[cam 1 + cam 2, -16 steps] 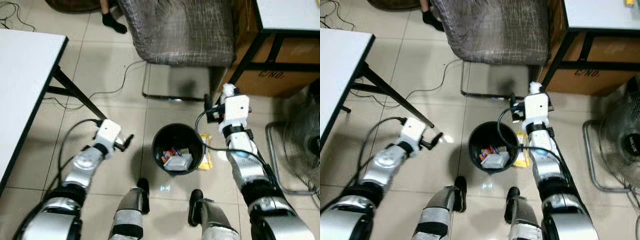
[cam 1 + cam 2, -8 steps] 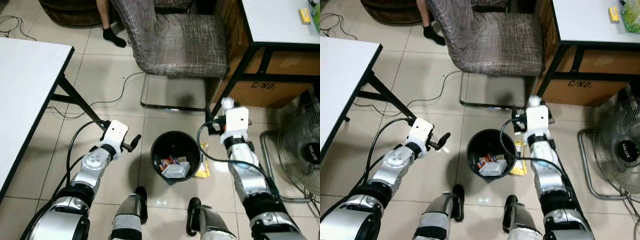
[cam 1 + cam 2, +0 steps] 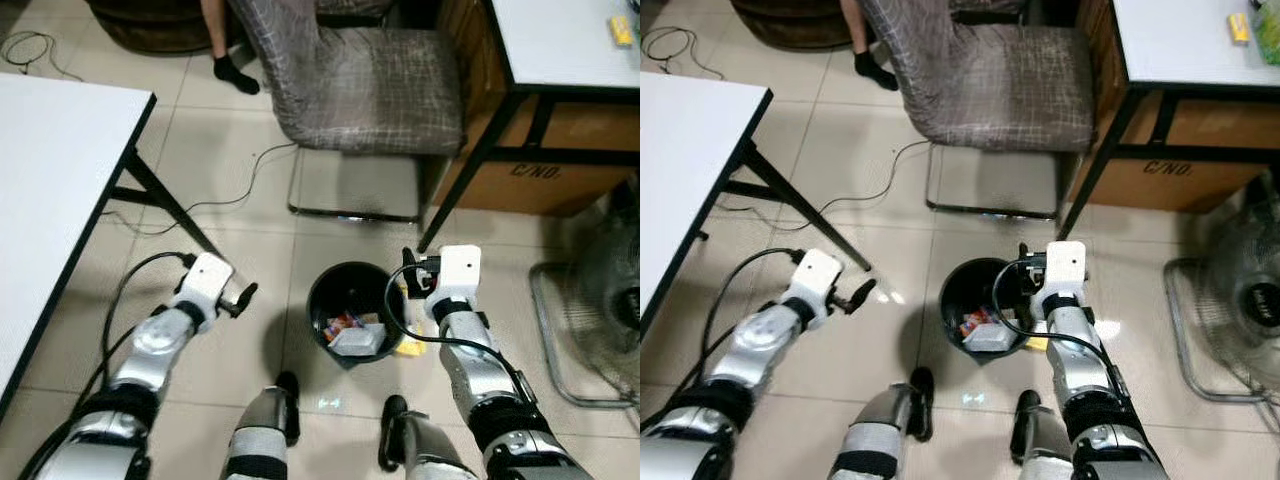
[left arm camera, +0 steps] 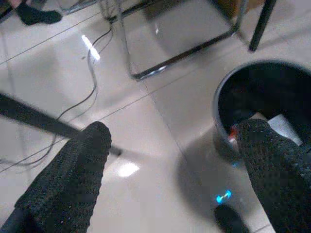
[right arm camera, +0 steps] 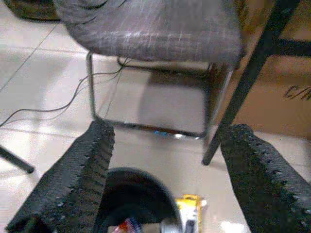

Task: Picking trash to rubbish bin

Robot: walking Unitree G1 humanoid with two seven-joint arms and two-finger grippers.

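The black round rubbish bin stands on the tiled floor just ahead of my feet, with a white scrap and a colourful wrapper inside. A yellow wrapper lies on the floor against the bin's right side, partly behind my right arm. My right gripper hovers open at the bin's right rim, empty; its wrist view shows the bin and the yellow wrapper below its fingers. My left gripper is open and empty, left of the bin.
A grey fabric chair on a metal frame stands beyond the bin. A white table is on the left; a desk over a cardboard box on the right. A fan stands far right. A cable crosses the floor. A person's socked foot rests behind.
The camera has shifted. My right gripper has come down and closer to the bin's right rim. My left gripper has drawn a little further left of the bin.
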